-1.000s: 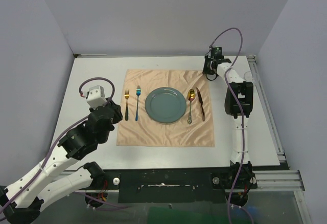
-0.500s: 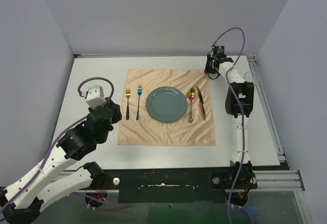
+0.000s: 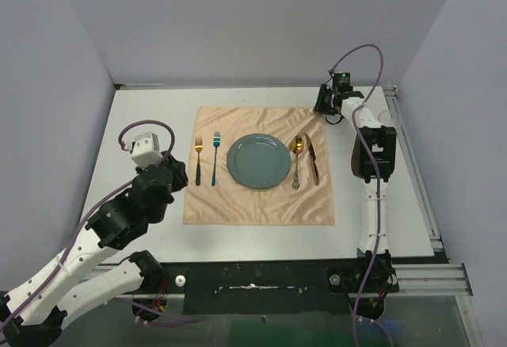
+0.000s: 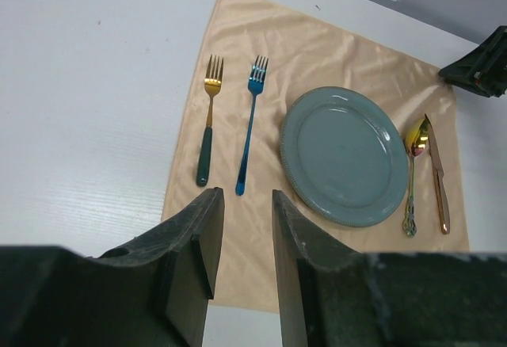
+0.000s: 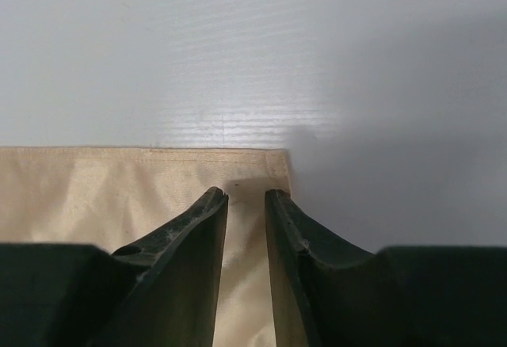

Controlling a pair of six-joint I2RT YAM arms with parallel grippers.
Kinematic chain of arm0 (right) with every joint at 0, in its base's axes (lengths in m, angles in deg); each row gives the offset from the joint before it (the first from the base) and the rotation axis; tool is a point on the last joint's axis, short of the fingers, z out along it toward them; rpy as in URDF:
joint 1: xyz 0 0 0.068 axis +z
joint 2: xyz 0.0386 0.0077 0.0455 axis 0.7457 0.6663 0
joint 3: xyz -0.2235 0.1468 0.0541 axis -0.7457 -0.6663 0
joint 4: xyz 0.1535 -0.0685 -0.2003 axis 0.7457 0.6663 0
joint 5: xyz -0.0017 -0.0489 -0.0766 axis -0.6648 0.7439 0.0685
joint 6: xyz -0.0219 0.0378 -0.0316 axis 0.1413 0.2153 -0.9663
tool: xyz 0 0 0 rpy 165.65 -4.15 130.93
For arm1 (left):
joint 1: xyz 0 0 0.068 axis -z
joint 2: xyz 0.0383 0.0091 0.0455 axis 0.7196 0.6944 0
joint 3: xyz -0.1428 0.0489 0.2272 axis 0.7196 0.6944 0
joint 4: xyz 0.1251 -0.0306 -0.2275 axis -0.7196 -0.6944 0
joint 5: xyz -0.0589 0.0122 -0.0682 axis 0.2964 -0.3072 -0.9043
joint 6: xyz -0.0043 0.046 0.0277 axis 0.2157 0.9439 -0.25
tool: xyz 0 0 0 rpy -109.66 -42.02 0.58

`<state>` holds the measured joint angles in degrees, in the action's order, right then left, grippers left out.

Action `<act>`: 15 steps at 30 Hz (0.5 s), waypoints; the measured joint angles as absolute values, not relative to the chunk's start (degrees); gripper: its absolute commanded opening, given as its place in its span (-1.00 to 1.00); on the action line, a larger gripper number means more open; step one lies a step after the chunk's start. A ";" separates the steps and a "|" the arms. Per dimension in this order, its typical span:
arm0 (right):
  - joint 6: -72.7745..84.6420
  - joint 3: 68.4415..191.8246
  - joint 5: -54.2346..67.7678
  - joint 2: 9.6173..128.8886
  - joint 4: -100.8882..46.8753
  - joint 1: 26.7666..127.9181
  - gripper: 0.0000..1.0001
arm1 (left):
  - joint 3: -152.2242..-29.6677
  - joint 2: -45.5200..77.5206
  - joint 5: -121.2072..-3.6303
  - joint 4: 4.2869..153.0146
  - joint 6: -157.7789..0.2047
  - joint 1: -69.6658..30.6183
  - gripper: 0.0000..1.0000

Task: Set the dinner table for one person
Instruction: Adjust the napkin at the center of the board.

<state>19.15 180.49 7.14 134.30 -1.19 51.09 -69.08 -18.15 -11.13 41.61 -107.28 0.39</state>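
Observation:
On the white dinner table lies a peach cloth. On it sit a grey-green plate, a gold fork with a dark handle and a blue fork to its left, and a spoon and knife to its right. My right gripper is at the cloth's far right corner. In the right wrist view its fingers stand slightly apart over the flat cloth, open and holding nothing. My left gripper hovers open and empty above the cloth's near left part.
Aluminium rails run along the table's right edge and near edge. Grey walls close in the back and both sides. Bare white tabletop shows left of the cloth and beyond its far edge.
The cloth, with the plate and cutlery on it, has slid slightly to the right. My right gripper's jaws have parted at the cloth corner. The left arm has barely moved.

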 measured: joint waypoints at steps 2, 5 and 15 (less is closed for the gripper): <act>19.13 176.95 5.96 132.20 -2.56 50.94 -0.39 | -69.06 -18.26 -11.29 41.65 -107.30 0.39 -0.42; 19.02 172.06 4.71 128.88 -2.48 50.91 -0.35 | -68.80 -18.28 -11.70 42.16 -107.30 0.39 -0.42; 18.36 164.38 1.50 110.98 -1.93 51.68 -0.31 | -66.87 -16.14 -14.87 45.15 -107.33 0.39 -0.42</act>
<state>18.36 164.38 1.50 110.98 -1.93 51.68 -66.87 -16.14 -14.87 45.15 -107.33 0.39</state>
